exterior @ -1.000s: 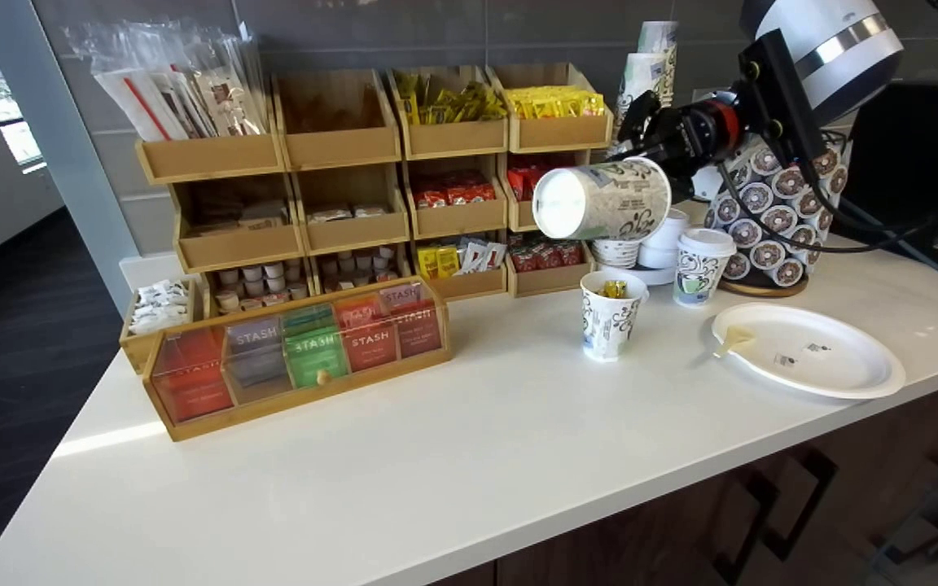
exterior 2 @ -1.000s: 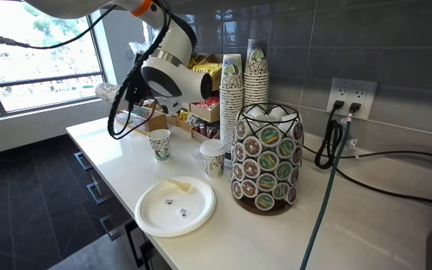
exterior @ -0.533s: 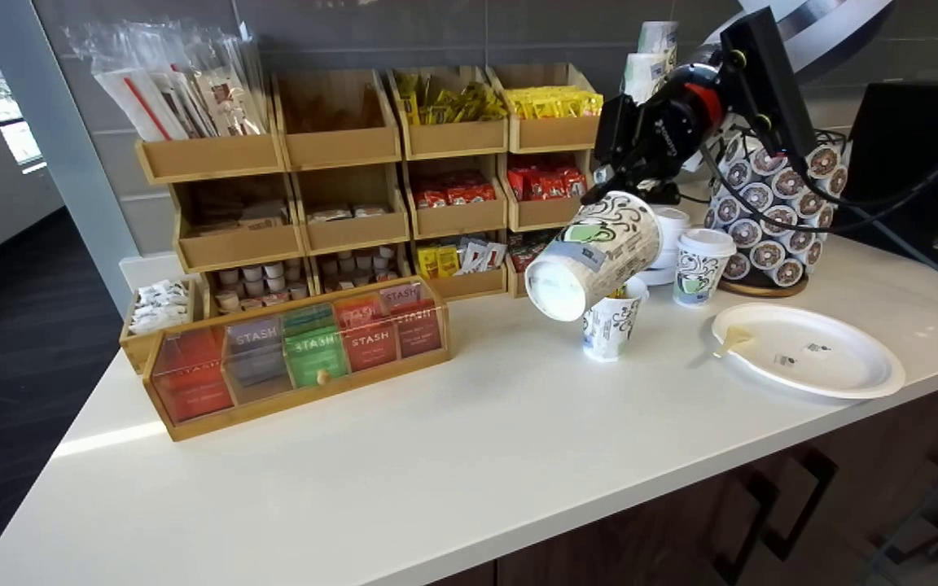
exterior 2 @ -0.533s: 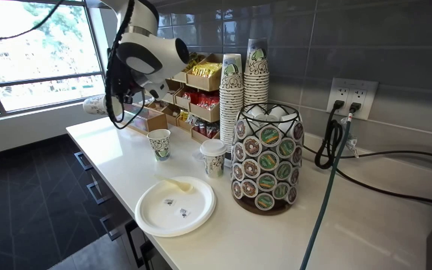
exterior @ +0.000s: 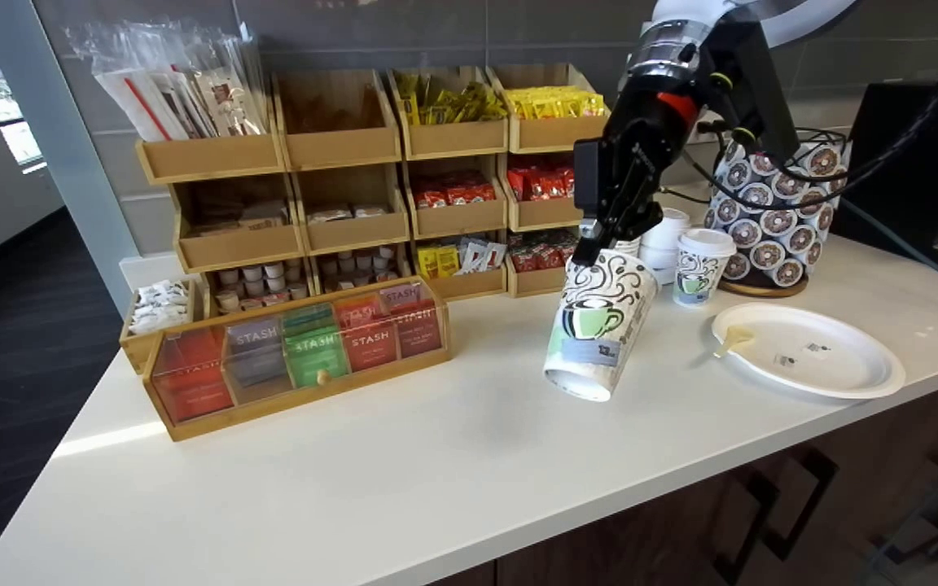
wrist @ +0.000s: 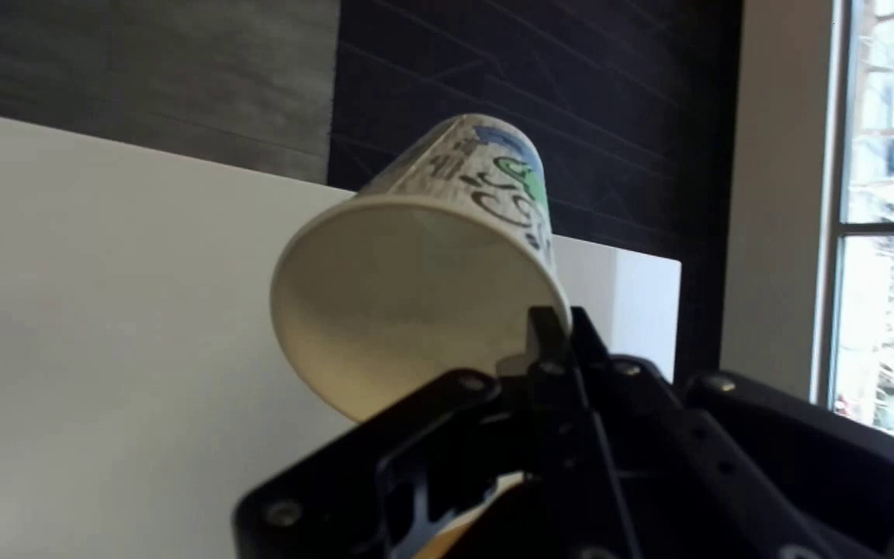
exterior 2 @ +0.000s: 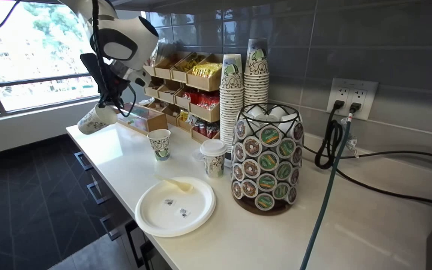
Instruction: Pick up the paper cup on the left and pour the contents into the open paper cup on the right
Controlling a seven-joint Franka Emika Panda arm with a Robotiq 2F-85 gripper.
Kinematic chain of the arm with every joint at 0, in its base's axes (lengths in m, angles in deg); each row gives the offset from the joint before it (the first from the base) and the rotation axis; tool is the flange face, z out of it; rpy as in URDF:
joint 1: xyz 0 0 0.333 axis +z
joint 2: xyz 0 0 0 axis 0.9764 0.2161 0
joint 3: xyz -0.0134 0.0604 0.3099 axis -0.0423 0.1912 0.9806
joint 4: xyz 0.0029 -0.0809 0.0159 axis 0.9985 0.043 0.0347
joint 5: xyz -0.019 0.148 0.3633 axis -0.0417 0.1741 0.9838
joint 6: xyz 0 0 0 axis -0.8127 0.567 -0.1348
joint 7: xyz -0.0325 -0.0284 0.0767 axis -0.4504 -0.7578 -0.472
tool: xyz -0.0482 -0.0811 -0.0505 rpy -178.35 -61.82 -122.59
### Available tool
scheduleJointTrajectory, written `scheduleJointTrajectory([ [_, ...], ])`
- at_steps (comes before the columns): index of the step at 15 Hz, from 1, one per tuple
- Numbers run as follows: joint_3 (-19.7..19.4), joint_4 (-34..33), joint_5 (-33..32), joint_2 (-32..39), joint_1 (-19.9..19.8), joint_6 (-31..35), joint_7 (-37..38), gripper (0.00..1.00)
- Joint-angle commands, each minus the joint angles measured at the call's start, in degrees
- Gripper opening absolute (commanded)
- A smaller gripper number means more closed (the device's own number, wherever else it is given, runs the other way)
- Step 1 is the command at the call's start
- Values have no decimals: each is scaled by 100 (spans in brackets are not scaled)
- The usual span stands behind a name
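Note:
My gripper is shut on the rim of a patterned paper cup. One finger is inside the cup and one outside, as the wrist view shows at the gripper. The held cup also shows in an exterior view; it is tilted, mouth mostly up, base above the counter. In the wrist view, the visible inside of the cup looks empty. The open paper cup stands upright on the counter, apart from the held cup. In an exterior view the held cup hides it. Its contents are not visible now.
A lidded cup, a pod rack and a plate with a spoon stand on the counter. Cup stacks are by the wall. A tea box and packet bins are at the back.
The held cup has swung from nearly lying on its side to a mostly upright tilt. It has moved lower and away from the open cup, with the arm following. The gripper stays shut on it.

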Motion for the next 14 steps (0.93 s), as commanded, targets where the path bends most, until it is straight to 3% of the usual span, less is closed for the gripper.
scheduleJointTrajectory([
  [1,102,-15,-52,4,-40,13,23,4],
  [7,93,-30,-45,8,-91,12,23,1],
  [14,509,291,-1638,-158,372,2104,-39,1],
])
